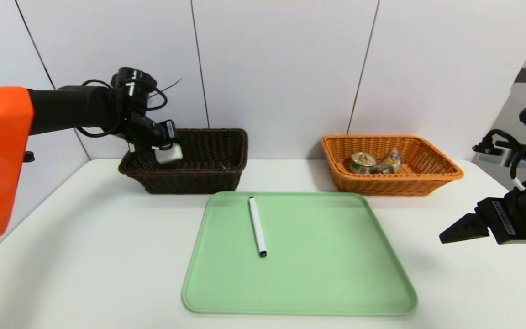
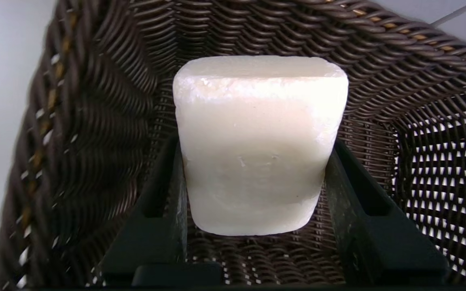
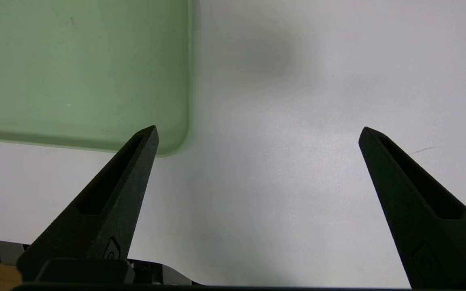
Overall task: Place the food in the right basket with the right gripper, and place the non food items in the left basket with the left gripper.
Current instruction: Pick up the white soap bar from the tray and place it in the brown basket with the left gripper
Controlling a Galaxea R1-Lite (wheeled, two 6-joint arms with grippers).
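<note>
Beyond orange arm casing (image 1: 0, 160), clasping white block (image 1: 168, 154) with left gripper (image 2: 257, 147) at dark basket (image 1: 190, 183), ten o'clock from green tray (image 1: 327, 274); holding right gripper (image 3: 258, 127) spread wide at three o'clock. Showing marker (image 1: 257, 224) on tray.

Smooth, waxy white block (image 2: 257, 153); glossy woven wicker dark basket (image 1: 190, 180); smooth plastic-looking green tray (image 1: 318, 256)

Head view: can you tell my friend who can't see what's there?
The left gripper holds a white block at the dark basket; a marker lies on the green tray, and the orange basket holds a tin and packet.
</note>
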